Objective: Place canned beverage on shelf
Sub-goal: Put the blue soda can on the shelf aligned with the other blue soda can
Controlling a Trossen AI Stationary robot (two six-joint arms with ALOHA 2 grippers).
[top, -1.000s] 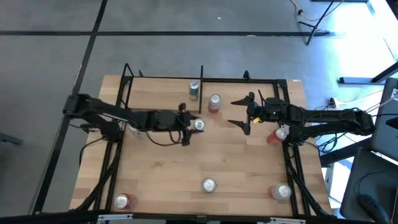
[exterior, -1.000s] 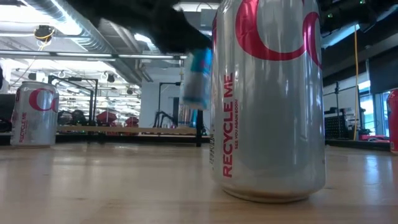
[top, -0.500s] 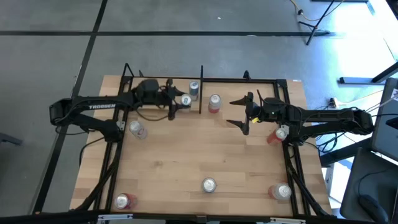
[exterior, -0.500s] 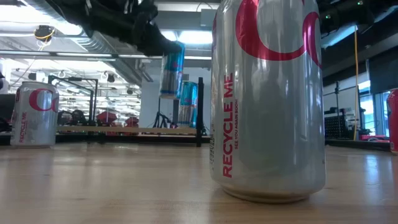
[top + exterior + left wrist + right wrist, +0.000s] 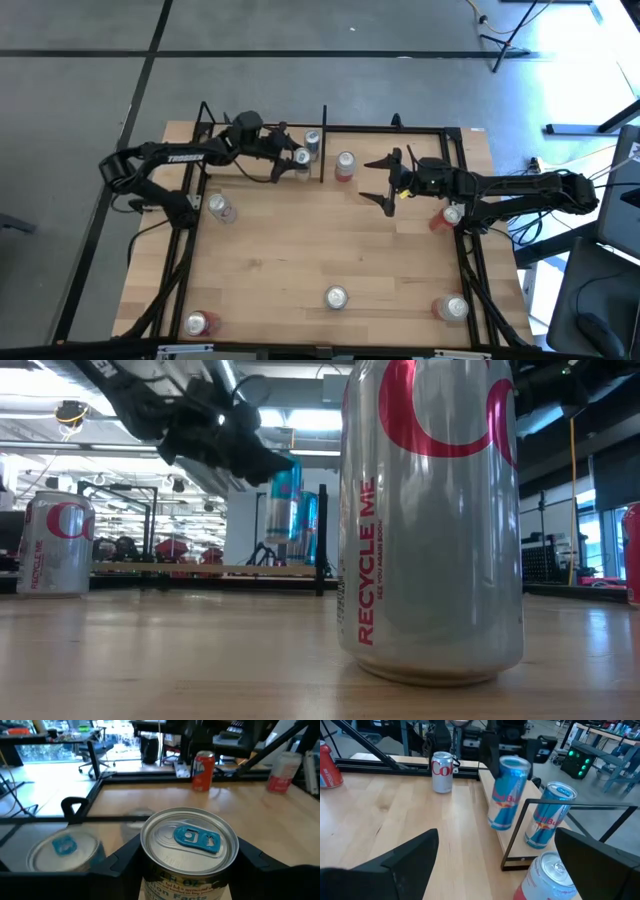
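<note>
My left gripper point(image 5: 296, 158) is shut on a blue-and-silver can point(image 5: 302, 157) over the shelf point(image 5: 255, 140), a light-wood plank along the table's far left edge. The right wrist view shows this can point(image 5: 504, 792) tilted, just above the plank point(image 5: 497, 845). A second blue can point(image 5: 313, 143) stands upright on its base on the shelf, close beside the held one. My right gripper point(image 5: 384, 180) hovers open over the table's right half, with nothing between its fingers. My left gripper pinches the blue can's side walls point(image 5: 150, 885) between its two fingers point(image 5: 122, 862), high up near the rim. The fingers come in roughly level from the table's left. The can hangs slightly tilted, top up, clear of the shelf plank.
A red can point(image 5: 345, 165) stands just right of the shelf's black end post point(image 5: 323, 135). More cans stand on the table at the left point(image 5: 218, 207), the right point(image 5: 447, 215) and along the near edge point(image 5: 335, 297). Black frame rods border the table.
My left gripper has swung from the table's middle toward the far edge, carrying the blue can to the shelf beside the standing can. It then sank a little, bringing the can lower over the plank.
</note>
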